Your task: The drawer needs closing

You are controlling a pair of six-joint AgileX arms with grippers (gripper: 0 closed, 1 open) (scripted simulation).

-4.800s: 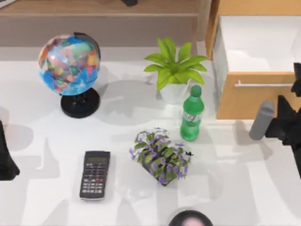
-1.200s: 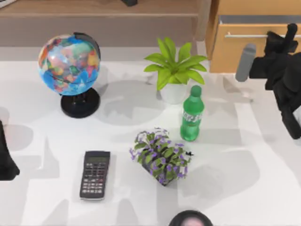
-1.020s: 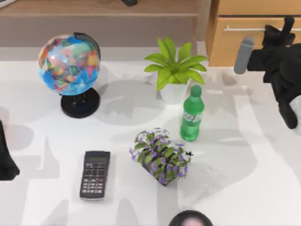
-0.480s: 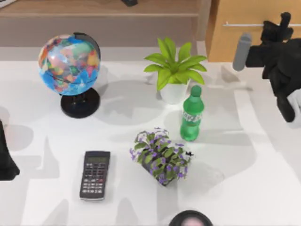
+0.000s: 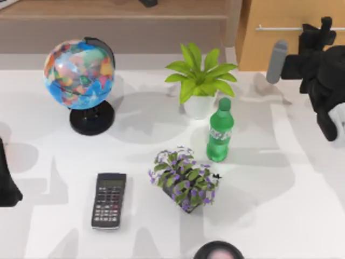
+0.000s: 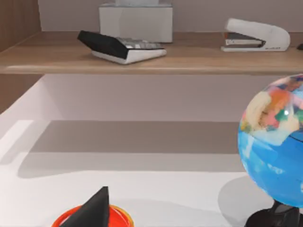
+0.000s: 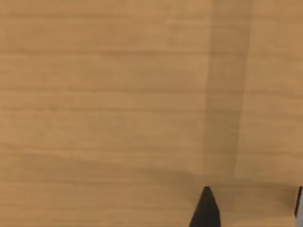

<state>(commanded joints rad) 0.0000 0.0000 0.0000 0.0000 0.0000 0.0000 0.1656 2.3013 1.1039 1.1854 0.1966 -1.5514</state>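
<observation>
Drawer point(image 5: 280, 43) front flush; right end effector point(image 5: 323, 29) at handle point(image 5: 277, 28).

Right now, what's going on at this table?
The right gripper is up against the tan front of the drawer at the table's far right corner, by its silver handle. The drawer looks pushed in, with no white inside showing. The right wrist view sees the wood front from very close. The left arm sits parked at the left edge. The globe, calculator, bottle and two plants stand untouched on the table.
</observation>
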